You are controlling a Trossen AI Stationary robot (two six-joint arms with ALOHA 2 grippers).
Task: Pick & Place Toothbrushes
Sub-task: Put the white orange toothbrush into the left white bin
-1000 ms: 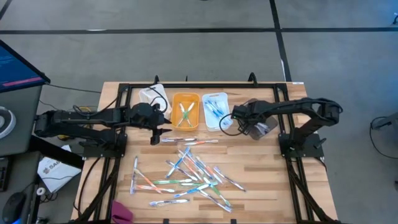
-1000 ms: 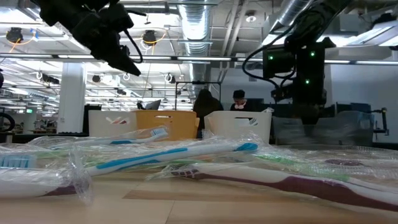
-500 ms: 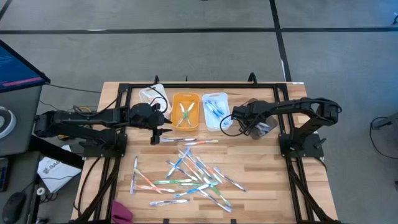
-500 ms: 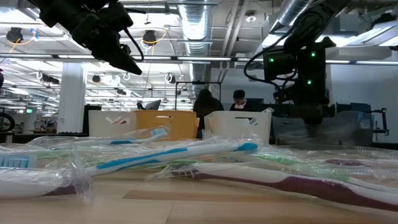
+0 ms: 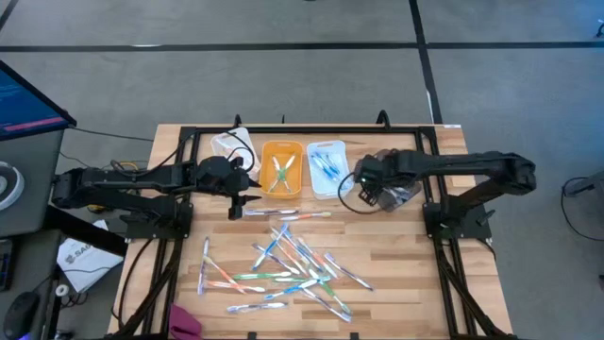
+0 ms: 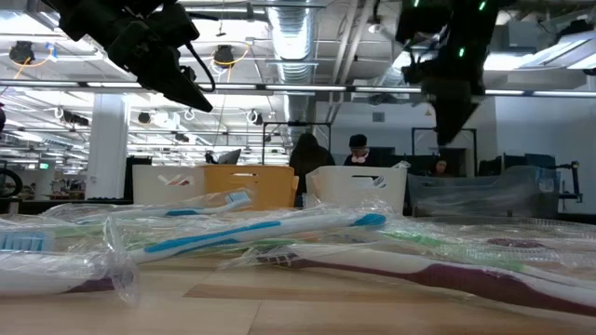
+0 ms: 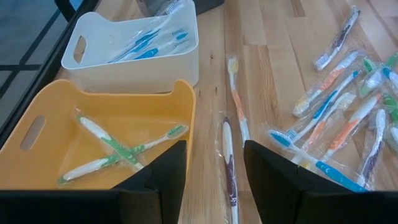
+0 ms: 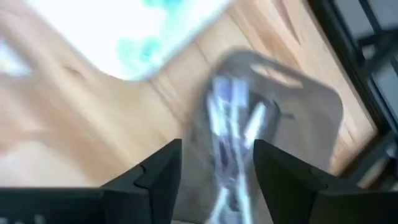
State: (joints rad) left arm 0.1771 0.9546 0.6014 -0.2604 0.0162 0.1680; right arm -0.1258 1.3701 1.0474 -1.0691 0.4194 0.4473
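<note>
Many wrapped toothbrushes [image 5: 293,264] lie scattered on the wooden table's near half. Two more [image 5: 283,213] lie in a line before the bins. My left gripper [image 5: 236,203] hovers open near the orange bin [image 7: 37,134], which holds green brushes, above a dark-handled brush [image 7: 229,168]. The white bin [image 7: 155,68] holds blue brushes. My right gripper [image 5: 363,194] is raised and open above the grey see-through bin [image 8: 311,106], in which several brushes [image 8: 227,112] lie. Nothing is between its fingers.
A fourth, clear bin [image 5: 231,146] stands at the far left of the row. A black metal frame [image 5: 283,130] runs round the table. A pink cloth [image 5: 184,323] lies at the near left corner. People sit in the room beyond the table [image 6: 358,149].
My right gripper has risen from inside the grey bin to well above it, tipping less steeply downward and shifting a little toward the table's left. My left gripper has kept still.
</note>
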